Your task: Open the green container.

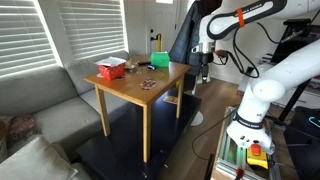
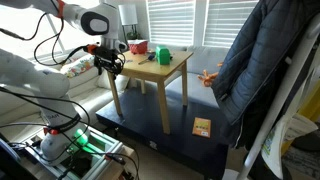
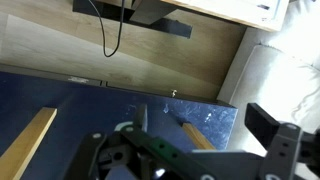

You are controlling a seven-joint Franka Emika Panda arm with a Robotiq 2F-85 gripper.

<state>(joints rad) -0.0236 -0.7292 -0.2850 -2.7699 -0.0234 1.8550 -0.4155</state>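
Green container (image 1: 159,59) on table (image 1: 130,88), exterior views only; wrist view shows floor (image 3: 50,45), fingers (image 3: 270,128) spread.

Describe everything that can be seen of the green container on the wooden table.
The green container is a small, bright green box, plastic by its look, its lid seemingly on. It stands upright near a corner of the table, apart from the red container. Only the table touches it; the gripper hangs beside the table, away from it.
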